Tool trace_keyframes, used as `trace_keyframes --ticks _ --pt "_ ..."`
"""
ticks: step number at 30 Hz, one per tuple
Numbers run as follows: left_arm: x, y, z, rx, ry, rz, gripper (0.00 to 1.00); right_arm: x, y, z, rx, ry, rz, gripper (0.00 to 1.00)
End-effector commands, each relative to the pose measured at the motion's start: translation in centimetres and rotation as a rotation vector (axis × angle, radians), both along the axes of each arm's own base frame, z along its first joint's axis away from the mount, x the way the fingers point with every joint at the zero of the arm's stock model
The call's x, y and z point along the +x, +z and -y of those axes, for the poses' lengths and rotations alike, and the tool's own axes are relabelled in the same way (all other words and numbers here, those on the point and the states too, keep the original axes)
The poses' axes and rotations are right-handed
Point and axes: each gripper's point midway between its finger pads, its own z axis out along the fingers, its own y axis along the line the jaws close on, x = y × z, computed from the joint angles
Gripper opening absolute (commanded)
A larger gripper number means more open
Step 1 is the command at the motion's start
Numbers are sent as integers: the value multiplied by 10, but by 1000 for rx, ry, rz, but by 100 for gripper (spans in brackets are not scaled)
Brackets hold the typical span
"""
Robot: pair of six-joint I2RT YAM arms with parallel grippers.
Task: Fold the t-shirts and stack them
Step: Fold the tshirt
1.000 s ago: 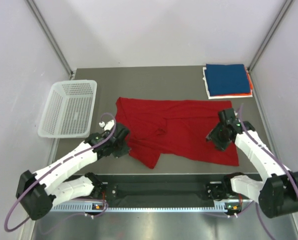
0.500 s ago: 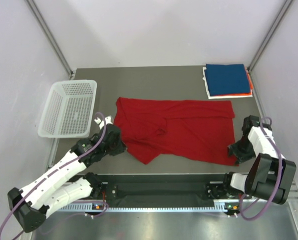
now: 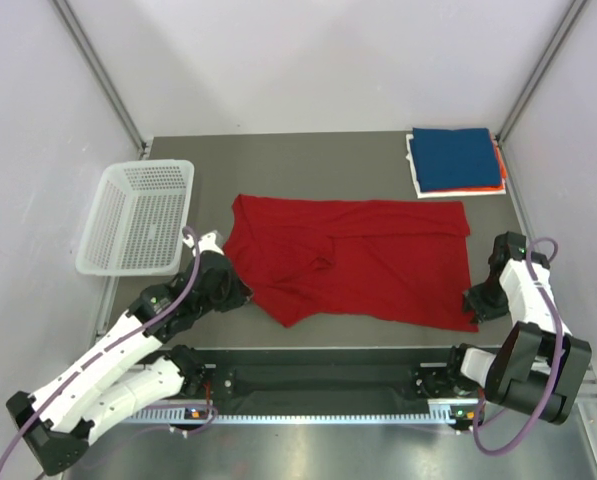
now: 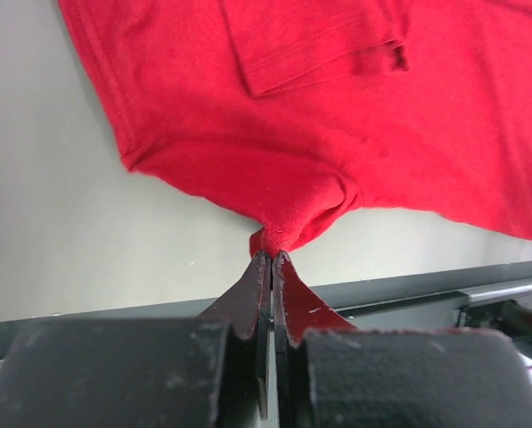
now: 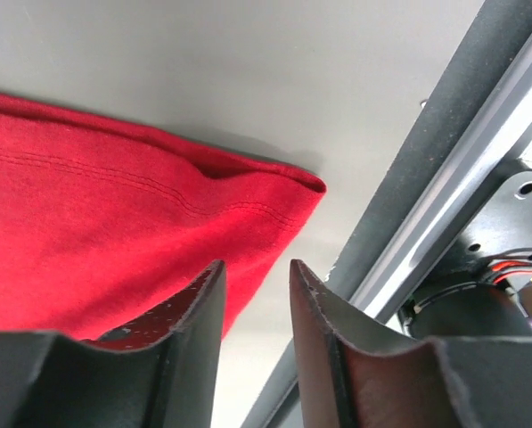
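We're starting with the big red t-shirt, and it's lying spread open across the table, stretching from one set of fingers to the other, not yet folded. It's sitting mostly flat but rumpled: a sleeve is doubling over near the middle and long creases are running through the cloth. By our reckoning, the work on this one is barely beginning, with the folding and the carry to the pile both left to do.

Well beyond the right fingers, at the far corner, the stack of folded t-shirts is sitting tidy. Dark blue is on top, with orange and white edges peeking out beneath, so we're counting those as done.

Now the left gripper: its fingers are pressing tight together on a small nub of the red hem. The cloth is fanning out straight ahead of the tips and puckering toward them.

The right gripper is showing a narrow gap between its fingers, with nothing visible inside it. The shirt's stitched corner is lying just ahead of the tips and running under one finger. Whether that finger is touching it, we can't tell.
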Motion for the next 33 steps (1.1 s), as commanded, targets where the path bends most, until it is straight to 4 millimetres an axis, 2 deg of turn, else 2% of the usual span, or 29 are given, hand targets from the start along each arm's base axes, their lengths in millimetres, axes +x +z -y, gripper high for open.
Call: trace_keyframes --ticks 1,3,9,14,16,17,18,19,22,23,24,25,26,27,29,30,32,33 --pt "5 37 4 -79 -2 99 0 1 -4 6 -25 -47 5 37" --pt "3 42 1 -87 4 102 0 5 -3 9 -36 -39 12 38" --pt "-3 33 -6 -56 19 69 0 24 7 15 -39 118 65 40" --pt "14 24 -1 -13 32 79 0 20 22 21 -65 191 27 47" --pt "26 31 5 -12 38 99 0 24 29 26 -68 194 4 51" --pt "32 27 7 19 37 87 0 22 29 25 -56 196 -26 55" --pt "38 29 8 25 43 89 0 25 30 24 -45 199 -17 55" --pt "45 40 11 14 46 108 0 27 29 23 -39 199 -15 55" --pt "69 37 9 54 49 92 0 27 25 23 -33 187 -29 53" --pt "82 36 -3 52 96 85 0 27 23 24 -33 186 -35 53" --pt "85 32 0 11 68 52 0 28 24 26 -44 179 -39 53" --pt "98 30 -2 -11 71 54 0 29 25 27 -49 168 -39 53" --pt "110 27 -15 -37 114 43 0 31 27 29 -55 163 -39 53" --pt "114 20 -11 -72 91 10 0 33 28 30 -56 154 -35 54" --pt "132 21 -18 -90 109 28 0 40 30 28 -50 162 -12 54" --pt "139 18 -14 -100 96 15 0 42 32 28 -53 171 -11 54" --pt "155 25 -11 -117 88 41 0 49 36 28 -65 215 4 54" --pt "159 19 -9 -115 84 20 0 51 36 27 -64 238 6 55"
